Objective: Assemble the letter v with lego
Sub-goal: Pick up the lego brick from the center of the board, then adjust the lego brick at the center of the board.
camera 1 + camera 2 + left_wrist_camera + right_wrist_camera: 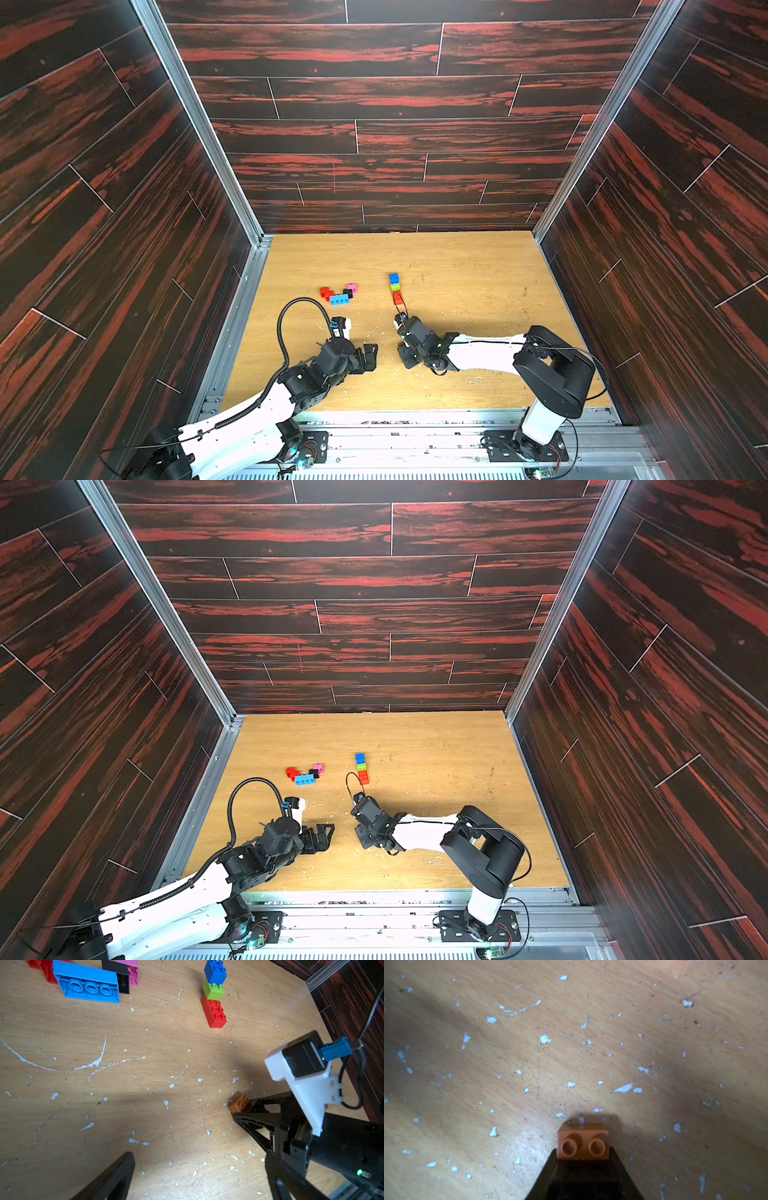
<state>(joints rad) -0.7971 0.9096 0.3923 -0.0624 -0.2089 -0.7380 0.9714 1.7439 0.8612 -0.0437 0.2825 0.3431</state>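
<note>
Scuffed pale wooden table (478,266) inside walls of dark, red-streaked panels (374,124). Right gripper (583,1158) pinches an orange brick (583,1142) between its jaws, low over the wood (contact unclear), while the left gripper (371,355) hangs nearby, jaws spread wide and empty. Farther back, a blue brick (215,971), lime green brick (213,990) and red brick (215,1012) form a touching row, with a mixed cluster (338,294) to its left.

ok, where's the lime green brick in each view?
In a top view: lime green brick, lower centre, middle of a three-brick row.
In a top view: same place.
Left wrist: middle of that row.
Right wrist: not in it; only the orange brick shows.
Shared landmark: blue brick at the row's far end.
</note>
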